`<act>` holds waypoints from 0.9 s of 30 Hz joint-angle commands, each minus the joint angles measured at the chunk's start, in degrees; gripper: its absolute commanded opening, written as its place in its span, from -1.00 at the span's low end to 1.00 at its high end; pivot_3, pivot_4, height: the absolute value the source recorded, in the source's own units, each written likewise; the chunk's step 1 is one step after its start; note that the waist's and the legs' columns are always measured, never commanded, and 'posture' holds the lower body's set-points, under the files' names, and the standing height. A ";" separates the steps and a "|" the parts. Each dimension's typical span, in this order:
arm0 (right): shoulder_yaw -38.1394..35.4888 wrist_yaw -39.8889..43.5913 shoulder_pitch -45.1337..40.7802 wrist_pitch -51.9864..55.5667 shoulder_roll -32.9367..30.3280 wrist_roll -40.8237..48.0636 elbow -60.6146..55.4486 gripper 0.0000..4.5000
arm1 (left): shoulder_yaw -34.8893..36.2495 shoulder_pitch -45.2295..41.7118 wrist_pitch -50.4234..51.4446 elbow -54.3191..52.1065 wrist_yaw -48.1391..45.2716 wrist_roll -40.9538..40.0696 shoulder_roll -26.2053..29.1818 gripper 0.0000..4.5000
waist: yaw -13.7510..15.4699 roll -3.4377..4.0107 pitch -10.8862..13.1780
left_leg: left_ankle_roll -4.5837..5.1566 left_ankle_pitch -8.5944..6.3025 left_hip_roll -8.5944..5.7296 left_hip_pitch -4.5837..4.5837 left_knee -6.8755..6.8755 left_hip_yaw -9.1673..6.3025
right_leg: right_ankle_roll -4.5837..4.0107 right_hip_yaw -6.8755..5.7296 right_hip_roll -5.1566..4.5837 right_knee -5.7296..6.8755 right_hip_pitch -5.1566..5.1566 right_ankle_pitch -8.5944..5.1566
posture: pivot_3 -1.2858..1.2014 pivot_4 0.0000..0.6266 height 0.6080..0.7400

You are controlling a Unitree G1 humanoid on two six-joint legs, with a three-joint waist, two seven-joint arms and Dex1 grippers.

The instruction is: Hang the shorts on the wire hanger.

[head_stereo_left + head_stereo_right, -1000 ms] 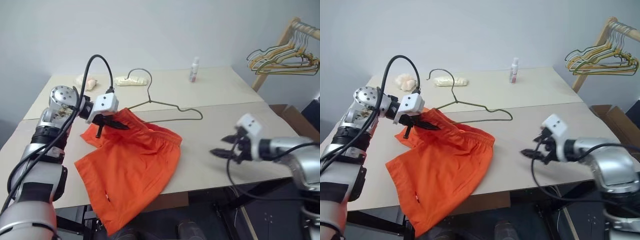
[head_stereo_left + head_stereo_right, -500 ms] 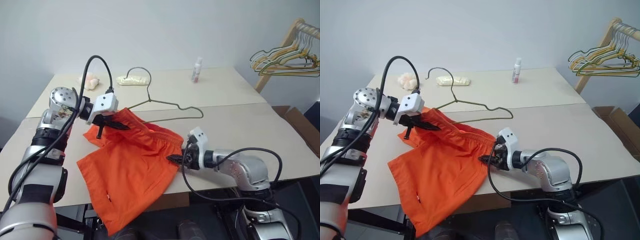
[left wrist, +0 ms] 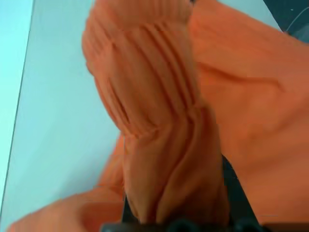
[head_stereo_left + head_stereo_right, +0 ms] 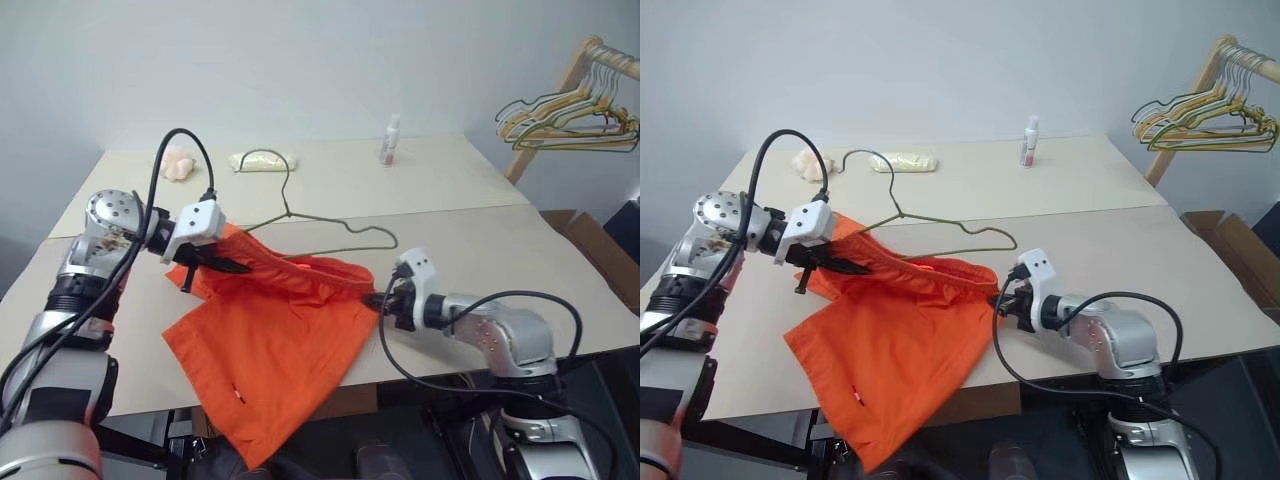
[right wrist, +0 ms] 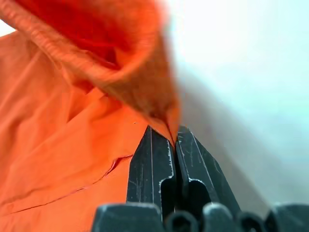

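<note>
Bright orange shorts [image 4: 270, 370], dark olive wire hanger [image 4: 330, 222], beige table [image 4: 480, 240]

Head stereo downward; wrist close-ups.

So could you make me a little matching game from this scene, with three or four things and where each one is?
Things:
1. bright orange fabric shorts
2. thin dark wire hanger
3. small white bottle
4. bunch of yellow and green hangers

Places:
A. upright at the table's far side
B. on the wooden rack
C. partly inside the shorts' waistband
D. pinched by both grippers

Pairs: 1-D, 2-C, 3-A, 4-B
</note>
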 commanded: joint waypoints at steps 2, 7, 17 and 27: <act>-2.69 4.18 -0.95 -3.50 -6.05 1.20 -0.48 -0.99 | 0.85 0.71 -0.85 -0.45 -0.14 0.71 2.16 -0.98 | 0.23 0.00 0.00 | 0.00 0.00 0.00 0.00 0.00 -0.01 | 0.00 -0.02 0.00 -0.02 0.02 0.00 | -0.10 -0.99 1.00; -2.22 7.57 -2.31 -5.19 -11.29 0.66 3.34 -0.99 | 1.17 2.93 -0.84 -1.27 -0.18 -1.22 3.97 -0.98 | 0.08 0.00 0.00 | 0.01 0.00 0.00 -0.01 0.01 -0.02 | 0.00 -0.03 0.00 -0.04 0.02 0.00 | -0.09 -0.99 1.00; -1.15 10.22 -4.89 -5.46 -14.91 0.19 9.59 -0.99 | 1.63 7.60 1.43 -7.15 -0.20 -6.00 7.24 -0.98 | 0.18 0.00 0.00 | 0.01 0.00 0.04 0.00 0.00 -0.01 | 0.00 0.00 0.00 -0.03 0.02 0.00 | -0.08 -0.98 1.00; -2.14 11.88 -5.22 -5.29 -17.57 0.97 9.91 -0.99 | -0.20 6.75 -2.45 -2.72 3.06 1.67 6.83 -0.98 | 0.25 0.00 0.00 | 0.01 0.00 0.01 -0.01 0.00 -0.01 | 0.00 -0.02 0.00 -0.04 0.02 0.00 | -0.09 -0.99 1.00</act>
